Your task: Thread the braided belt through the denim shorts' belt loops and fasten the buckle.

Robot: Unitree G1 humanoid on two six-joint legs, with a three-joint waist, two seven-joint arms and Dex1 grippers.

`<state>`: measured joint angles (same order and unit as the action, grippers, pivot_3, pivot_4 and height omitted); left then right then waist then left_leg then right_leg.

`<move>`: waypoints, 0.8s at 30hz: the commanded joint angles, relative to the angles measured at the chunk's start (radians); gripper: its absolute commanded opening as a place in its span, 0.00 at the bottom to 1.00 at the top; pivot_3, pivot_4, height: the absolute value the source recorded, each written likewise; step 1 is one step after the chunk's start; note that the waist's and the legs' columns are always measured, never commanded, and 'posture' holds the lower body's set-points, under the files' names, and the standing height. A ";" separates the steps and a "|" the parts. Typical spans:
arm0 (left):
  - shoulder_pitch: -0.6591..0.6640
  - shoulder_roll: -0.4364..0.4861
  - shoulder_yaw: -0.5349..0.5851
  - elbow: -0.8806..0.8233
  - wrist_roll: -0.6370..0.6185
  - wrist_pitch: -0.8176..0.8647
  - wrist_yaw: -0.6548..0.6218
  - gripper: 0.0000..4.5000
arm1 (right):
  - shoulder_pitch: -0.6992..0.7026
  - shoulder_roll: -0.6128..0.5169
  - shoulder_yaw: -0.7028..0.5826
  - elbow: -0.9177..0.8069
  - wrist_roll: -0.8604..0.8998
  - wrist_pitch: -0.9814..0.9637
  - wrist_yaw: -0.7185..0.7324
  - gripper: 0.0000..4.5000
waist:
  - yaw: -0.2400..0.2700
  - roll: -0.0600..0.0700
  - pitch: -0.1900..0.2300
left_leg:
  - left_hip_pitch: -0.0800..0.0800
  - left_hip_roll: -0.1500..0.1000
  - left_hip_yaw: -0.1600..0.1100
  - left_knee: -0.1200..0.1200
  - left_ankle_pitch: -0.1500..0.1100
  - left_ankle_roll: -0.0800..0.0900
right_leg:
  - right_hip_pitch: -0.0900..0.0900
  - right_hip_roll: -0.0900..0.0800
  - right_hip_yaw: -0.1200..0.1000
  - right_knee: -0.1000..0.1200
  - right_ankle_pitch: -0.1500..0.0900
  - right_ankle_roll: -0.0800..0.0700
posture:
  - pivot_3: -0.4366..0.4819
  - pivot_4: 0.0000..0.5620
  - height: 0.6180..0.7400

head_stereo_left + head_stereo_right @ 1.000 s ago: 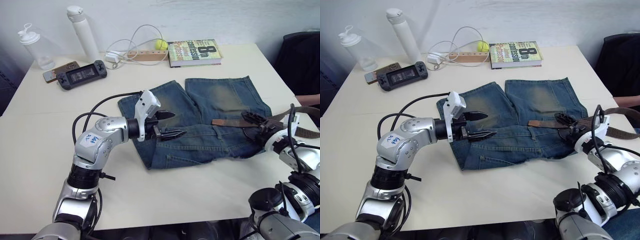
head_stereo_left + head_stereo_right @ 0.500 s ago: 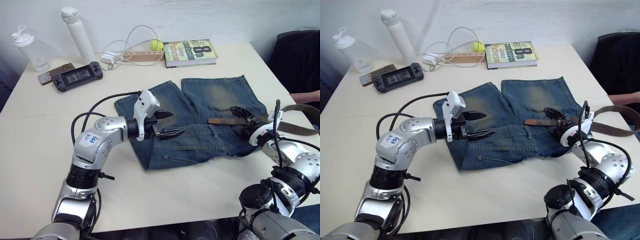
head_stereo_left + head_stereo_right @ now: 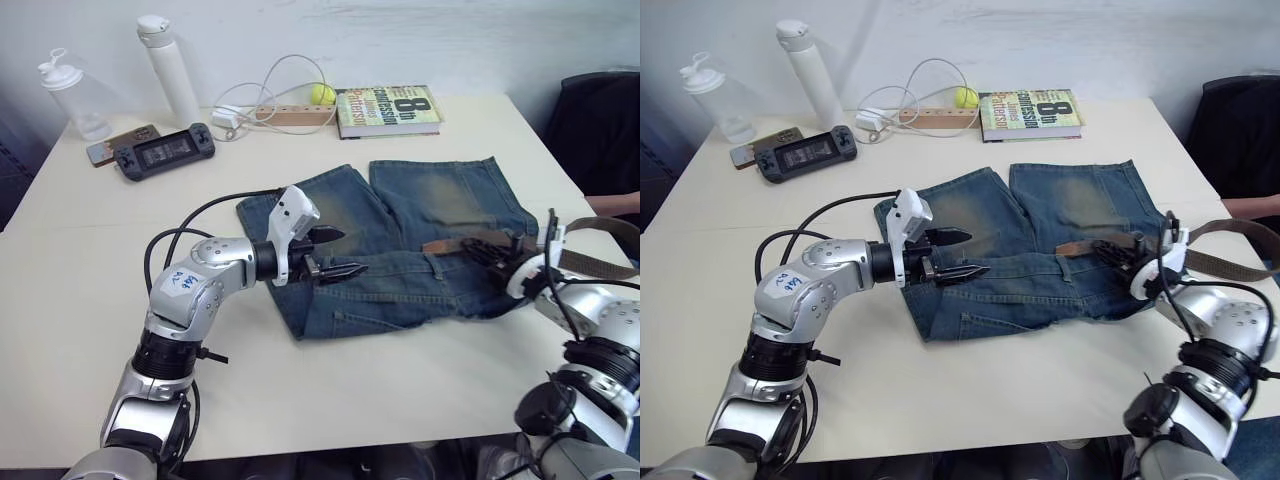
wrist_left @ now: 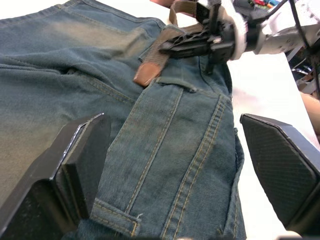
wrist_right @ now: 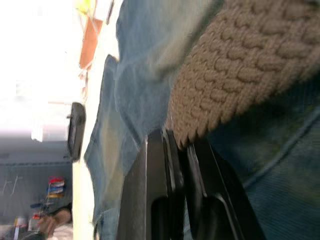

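Left eye view: denim shorts (image 3: 400, 240) lie flat mid-frame on the table (image 3: 90, 290), waistband toward the lower edge, legs toward the book (image 3: 386, 106) at top. Faded blue, yellowish worn patches on both legs.

Right gripper (image 3: 497, 250), right of centre, is clenched on the braided belt (image 3: 470, 242) just behind its lighter brown tip, which lies on the waistband pointing frame-left. Likely lined up to feed into a belt loop; I can't make out which loop. The rest of the strap trails off the right edge; buckle not visible.

Left gripper (image 3: 335, 255) hovers over the left side of the shorts, fingers (image 4: 75, 165) spread and empty. Left wrist view looks along the waistband at the belt tip. Probably waiting to pin the denim or catch the tip.

Belt: brown weave, coarse braid plain in right wrist view.
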<state>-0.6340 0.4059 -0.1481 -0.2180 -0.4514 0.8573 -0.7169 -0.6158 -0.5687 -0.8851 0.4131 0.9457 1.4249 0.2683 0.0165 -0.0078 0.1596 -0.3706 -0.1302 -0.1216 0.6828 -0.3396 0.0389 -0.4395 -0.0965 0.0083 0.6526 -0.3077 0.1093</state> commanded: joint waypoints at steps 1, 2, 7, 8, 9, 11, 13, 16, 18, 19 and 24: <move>-0.011 0.006 -0.005 -0.023 -0.002 -0.022 -0.016 1.00 | 0.002 -0.097 0.019 0.018 0.043 0.034 0.116 0.00 | 0.001 0.000 0.000 | 0.000 0.000 0.000 0.000 0.000 0.000 | 0.000 0.000 0.000 0.000 0.000 0.000 | 0.48 0.27 1.00; -0.012 0.008 -0.005 -0.023 -0.003 -0.024 -0.019 1.00 | 0.003 -0.116 0.028 0.033 0.044 0.037 0.143 0.00 | 0.001 0.000 0.000 | 0.000 0.001 0.000 0.000 0.000 0.000 | 0.000 0.001 0.000 -0.001 0.000 0.000 | 0.48 0.27 1.00; -0.022 0.016 0.002 -0.027 -0.007 -0.025 -0.029 1.00 | -0.014 -0.148 0.023 0.125 0.022 -0.040 0.180 0.00 | -0.002 0.000 0.000 | 0.000 0.002 0.001 0.000 0.000 0.000 | 0.000 0.001 0.000 -0.001 0.000 0.000 | 0.48 0.27 1.00; -0.022 0.017 0.003 -0.028 -0.008 -0.025 -0.029 1.00 | -0.005 -0.148 0.034 0.120 0.026 -0.038 0.196 0.00 | -0.001 0.000 0.000 | 0.000 0.002 0.001 0.000 0.000 0.000 | 0.000 0.001 0.000 -0.001 0.000 0.000 | 0.48 0.27 1.00; -0.021 0.018 0.004 -0.029 -0.008 -0.025 -0.029 1.00 | 0.009 -0.146 0.050 0.105 0.030 -0.029 0.210 0.00 | -0.001 0.000 0.000 | 0.000 0.002 0.001 0.000 0.000 0.000 | 0.000 0.001 0.000 -0.001 0.000 0.000 | 0.48 0.27 1.00; -0.017 0.020 0.005 -0.034 -0.009 -0.023 -0.028 1.00 | 0.037 -0.133 0.079 0.072 0.041 0.005 0.220 0.00 | 0.002 0.000 0.000 | 0.000 0.002 0.001 0.000 0.000 0.000 | 0.000 0.001 0.000 -0.001 0.000 0.000 | 0.48 0.27 1.00; -0.011 0.023 0.007 -0.040 -0.011 -0.021 -0.028 1.00 | 0.051 -0.110 0.077 0.056 0.054 0.032 0.205 0.00 | 0.006 0.000 0.000 | 0.000 0.002 0.001 0.000 0.000 0.000 | 0.000 0.001 0.000 -0.001 0.000 0.000 | 0.48 0.27 1.00; -0.008 0.027 0.006 -0.041 -0.011 -0.022 -0.029 1.00 | 0.075 -0.090 0.086 0.036 0.049 0.031 0.201 0.00 | 0.007 0.000 0.000 | 0.000 0.002 0.001 0.000 0.000 0.000 | 0.000 0.001 0.000 -0.001 0.000 0.000 | 0.48 0.27 1.00; -0.011 0.028 0.006 -0.038 -0.011 -0.022 -0.029 1.00 | 0.090 -0.082 0.098 0.019 0.042 0.023 0.204 0.00 | 0.007 0.000 0.000 | 0.000 0.002 0.001 0.000 0.000 0.000 | 0.000 0.001 0.000 -0.001 0.000 0.000 | 0.48 0.27 1.00; -0.015 0.027 0.006 -0.036 -0.011 -0.023 -0.029 1.00 | 0.094 -0.078 0.101 0.015 0.041 0.021 0.203 0.00 | 0.007 0.000 0.000 | 0.000 0.002 0.001 0.000 0.000 0.000 | 0.000 0.001 0.000 -0.001 0.000 0.000 | 0.48 0.27 1.00; -0.020 0.027 0.005 -0.029 -0.010 -0.027 -0.031 1.00 | 0.088 -0.029 0.084 0.003 0.070 0.044 0.187 0.00 | 0.006 0.000 0.000 | 0.000 0.002 0.001 0.000 0.000 0.000 | 0.000 0.001 0.000 -0.001 0.000 0.000 | 0.48 0.27 1.00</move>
<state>-0.6425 0.4327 -0.1577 -0.2210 -0.4512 0.8474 -0.7429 -0.5251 -0.6100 -0.7858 0.4412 0.9762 1.4492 0.4586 0.0226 -0.0077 0.1595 -0.3705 -0.1284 -0.1208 0.6825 -0.3396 0.0385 -0.4395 -0.0951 0.0084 0.6513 -0.3077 0.1092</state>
